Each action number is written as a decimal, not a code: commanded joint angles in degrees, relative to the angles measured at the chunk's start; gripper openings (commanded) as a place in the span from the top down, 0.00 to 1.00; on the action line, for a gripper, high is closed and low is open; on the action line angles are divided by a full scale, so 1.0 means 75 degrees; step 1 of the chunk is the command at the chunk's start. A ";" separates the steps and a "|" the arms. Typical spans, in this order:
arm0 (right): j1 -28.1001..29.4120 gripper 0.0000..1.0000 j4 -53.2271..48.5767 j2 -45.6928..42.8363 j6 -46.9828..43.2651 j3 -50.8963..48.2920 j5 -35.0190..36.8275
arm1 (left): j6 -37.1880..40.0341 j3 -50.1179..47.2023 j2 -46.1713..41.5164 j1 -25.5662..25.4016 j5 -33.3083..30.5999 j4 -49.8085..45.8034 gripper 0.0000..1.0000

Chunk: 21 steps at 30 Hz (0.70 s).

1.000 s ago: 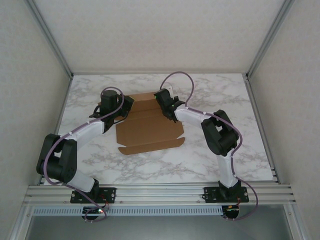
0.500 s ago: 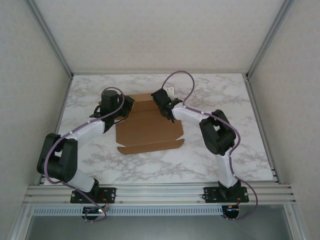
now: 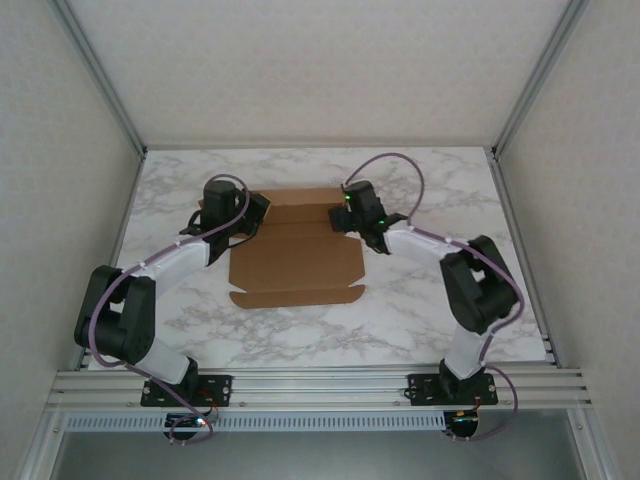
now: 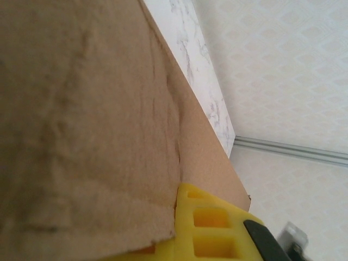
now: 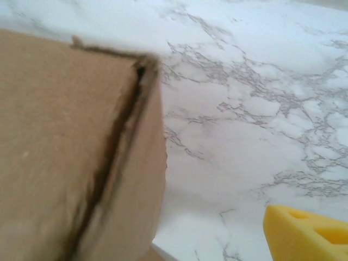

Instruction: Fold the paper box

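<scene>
Cardboard box is partly folded mid-table, its back side standing up, long flap along its 6 o'clock edge. Left gripper sits at the box's 10 o'clock corner, jaws pinched together on the cardboard edge; left wrist cam has the sheet lying over the yellow finger. Right gripper is at the 2 o'clock corner, jaws apart, holding nothing; its yellow finger is clear of the raised box corner, bare marble between.
</scene>
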 commanded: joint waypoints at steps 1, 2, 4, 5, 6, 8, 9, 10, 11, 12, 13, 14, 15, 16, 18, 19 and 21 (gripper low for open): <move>-0.0317 0.17 0.1633 -0.0867 -0.0080 -0.0747 -0.1567 | 0.0140 0.0060 0.0258 -0.0013 0.0242 -0.0697 1.00; -0.0376 0.18 0.1982 -0.1043 -0.0011 -0.1026 -0.1604 | 0.0137 0.0058 0.0260 -0.0013 0.0241 -0.0684 1.00; -0.0422 0.18 0.2947 -0.1297 -0.0067 -0.1713 -0.1528 | 0.0126 0.0046 0.0253 -0.0016 0.0243 -0.0666 1.00; -0.0461 0.18 0.3399 -0.1355 -0.0190 -0.2017 -0.1657 | 0.0126 0.0046 0.0266 -0.0014 0.0242 -0.0664 1.00; -0.0502 0.19 0.3756 -0.1358 -0.0351 -0.2260 -0.1956 | 0.0127 0.0052 0.0260 -0.0017 0.0243 -0.0659 1.00; -0.0506 0.21 0.3732 -0.1232 -0.0551 -0.2304 -0.2251 | 0.0130 0.0035 0.0263 -0.0007 0.0242 -0.0648 1.00; -0.0512 0.22 0.3597 -0.1103 -0.0579 -0.2255 -0.2260 | 0.0125 0.0035 0.0267 -0.0017 0.0254 -0.0645 1.00; -0.0500 0.23 0.3606 -0.0988 -0.0597 -0.2241 -0.2277 | 0.0131 0.0041 0.0275 -0.0008 0.0263 -0.0645 1.00; -0.0489 0.24 0.3669 -0.0858 -0.0603 -0.2245 -0.2209 | 0.0137 0.0046 0.0273 -0.0010 0.0254 -0.0646 1.00; -0.0468 0.25 0.3718 -0.0751 -0.0603 -0.2209 -0.2093 | 0.0143 0.0046 0.0275 -0.0010 0.0265 -0.0656 1.00; -0.0472 0.25 0.3671 -0.0605 -0.0567 -0.2123 -0.1950 | 0.0149 0.0048 0.0265 -0.0009 0.0260 -0.0657 1.00; -0.0464 0.27 0.3417 -0.0433 -0.0528 -0.1924 -0.1797 | 0.0149 0.0046 0.0269 -0.0006 0.0262 -0.0657 1.00; -0.0462 0.28 0.3241 -0.0251 -0.0541 -0.1745 -0.1735 | 0.0149 0.0055 0.0269 -0.0010 0.0263 -0.0670 1.00; -0.0461 0.30 0.3242 -0.0132 -0.0562 -0.1652 -0.1685 | 0.0151 0.0057 0.0261 -0.0012 0.0251 -0.0676 1.00; -0.0412 0.35 0.3165 0.0140 -0.0565 -0.1455 -0.1419 | 0.0149 0.0072 0.0269 -0.0006 0.0254 -0.0681 1.00; -0.0386 0.36 0.3149 0.0234 -0.0567 -0.1375 -0.1332 | 0.0149 0.0070 0.0275 -0.0011 0.0254 -0.0681 1.00; -0.0278 0.39 0.3135 0.0434 -0.0590 -0.1270 -0.1021 | 0.0149 0.0096 0.0261 -0.0008 0.0247 -0.0702 1.00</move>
